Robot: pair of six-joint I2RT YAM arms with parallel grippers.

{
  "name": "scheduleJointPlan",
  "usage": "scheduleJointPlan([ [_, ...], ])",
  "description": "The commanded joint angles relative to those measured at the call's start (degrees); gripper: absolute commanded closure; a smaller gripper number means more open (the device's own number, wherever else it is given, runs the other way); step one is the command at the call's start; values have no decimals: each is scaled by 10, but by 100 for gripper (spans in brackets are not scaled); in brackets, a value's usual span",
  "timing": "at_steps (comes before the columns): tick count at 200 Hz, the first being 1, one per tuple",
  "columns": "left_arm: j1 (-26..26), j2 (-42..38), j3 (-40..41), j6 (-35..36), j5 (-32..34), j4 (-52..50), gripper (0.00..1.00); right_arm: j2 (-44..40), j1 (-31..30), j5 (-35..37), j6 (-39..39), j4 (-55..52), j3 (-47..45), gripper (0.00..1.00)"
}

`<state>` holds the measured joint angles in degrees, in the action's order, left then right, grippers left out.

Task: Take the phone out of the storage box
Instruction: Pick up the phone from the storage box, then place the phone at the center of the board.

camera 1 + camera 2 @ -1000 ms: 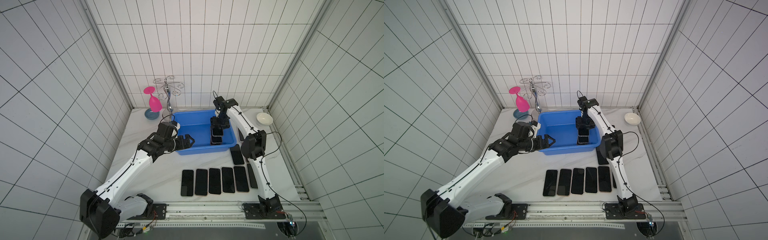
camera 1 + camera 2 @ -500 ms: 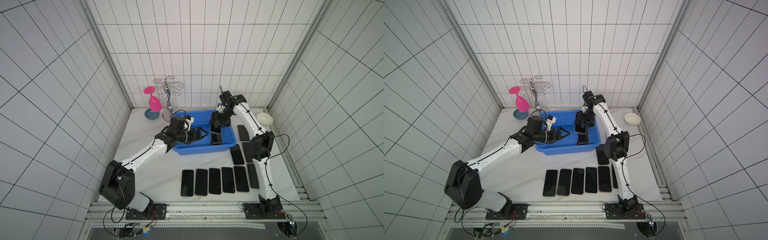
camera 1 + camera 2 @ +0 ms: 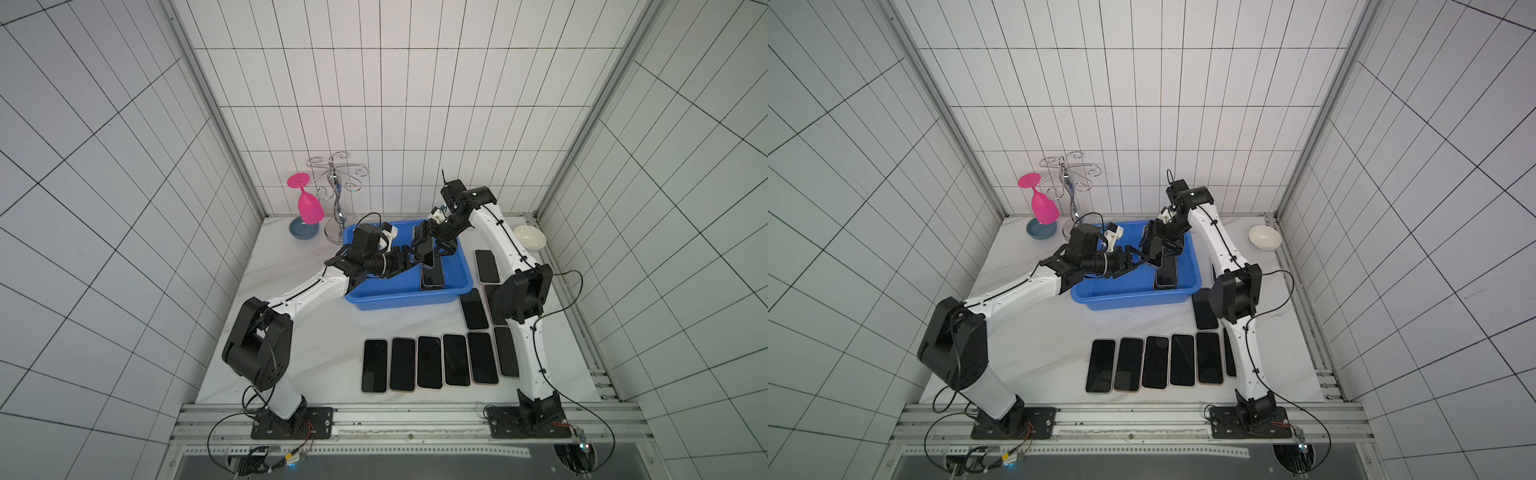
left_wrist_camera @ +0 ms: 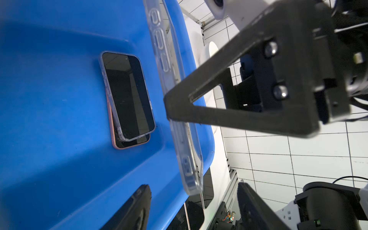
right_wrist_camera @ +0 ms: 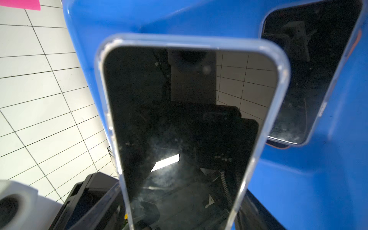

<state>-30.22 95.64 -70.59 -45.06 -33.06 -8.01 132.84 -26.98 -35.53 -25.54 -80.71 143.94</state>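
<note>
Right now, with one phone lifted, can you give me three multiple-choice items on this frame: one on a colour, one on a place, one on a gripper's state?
1. What colour is the stemmed glass by the wire rack? A green; B pink; C clear.
2. Where is the lifted phone? A flat on the floor of the storage box; B leaning on the stemmed glass; C in the air above the storage box.
3. What is the right gripper doing? A shut on the lifted phone; B open and empty; C shut on the stemmed glass.
1 B: bowl and foot are bright pink. 2 C: both top views show it raised over the box. 3 A: the left wrist view shows its finger pressed on the phone's edge.
</note>
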Motion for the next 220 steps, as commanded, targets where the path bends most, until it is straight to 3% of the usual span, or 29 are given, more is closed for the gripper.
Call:
scheduleJointPlan([
  [1, -3, 17, -24, 18, -1, -11, 39, -45, -10, -20, 7, -24, -18, 59],
  [52, -4, 27, -40, 41, 6, -47, 56, -62, -9, -48, 25, -37, -37, 59],
  [77, -3, 30, -53, 55, 13, -62, 78, -64, -10, -90, 35, -41, -46, 57],
  [86, -3, 30, -57, 59, 14, -69, 90, -70, -10, -96, 35, -33, -56, 54],
  [99, -3, 24, -56, 59, 17, -71, 96, -75, -7, -110, 32, -21, -69, 46],
  [110, -3, 16, -51, 61, 13, -69, 100, -75, -4, -119, 27, -14, -73, 29],
  [114, -2, 12, -49, 61, 12, -68, 100, -74, -3, -121, 25, -11, -74, 20],
  [117, -2, 8, -48, 60, 11, -68, 100, -75, -3, -120, 24, -10, -74, 4],
  [119, -2, 6, -46, 59, 10, -68, 100, -75, -3, -121, 23, -7, -74, 0],
  [168, 39, -114, 29, 44, 1, -102, 100, -84, 41, -123, -15, 47, -57, 1],
  [197, 108, -250, 85, 57, 6, -175, 100, -84, 63, -141, -17, 59, -51, 1],
  [220, 163, -348, 113, 93, 64, -267, 100, -78, 65, -154, -11, 60, -52, 1],
])
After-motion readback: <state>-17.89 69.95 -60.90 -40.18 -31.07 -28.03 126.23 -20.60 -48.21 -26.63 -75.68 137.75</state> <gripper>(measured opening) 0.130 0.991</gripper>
